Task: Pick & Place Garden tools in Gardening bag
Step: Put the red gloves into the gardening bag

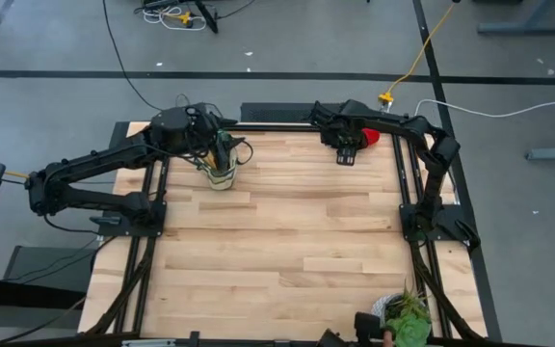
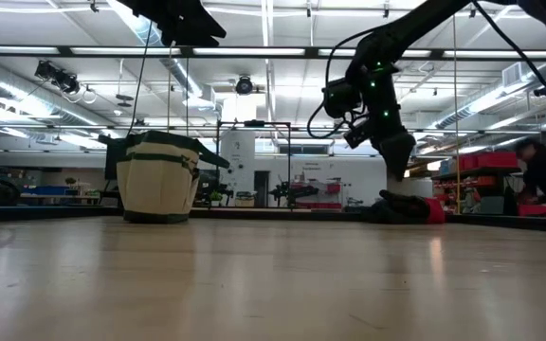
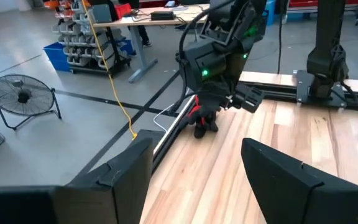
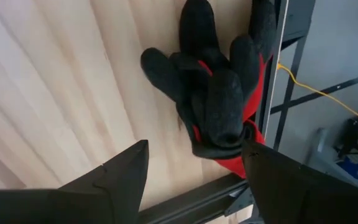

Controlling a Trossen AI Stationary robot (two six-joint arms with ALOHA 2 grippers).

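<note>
High view: nearest the camera's foot, a potted plant (image 1: 408, 316) sits at the desk (image 1: 277, 260) edge, well apart from my work.
Bag: the gardening bag (image 1: 221, 174) stands upright near the far left corner.
Left tool: my left tool (image 1: 222, 145) hangs over the bag, fingers spread, holding nothing.
Right tool: my right tool (image 4: 194, 165) hovers wide open just above the gloves (image 4: 219, 93), empty.
Gloves: red-and-black, lying at the far right edge by the frame rail.

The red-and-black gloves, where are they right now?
The gloves lie in the high view at the table's far right edge, against the frame rail. The open right gripper hangs just above them; the gardening bag stands well to the left.
</note>
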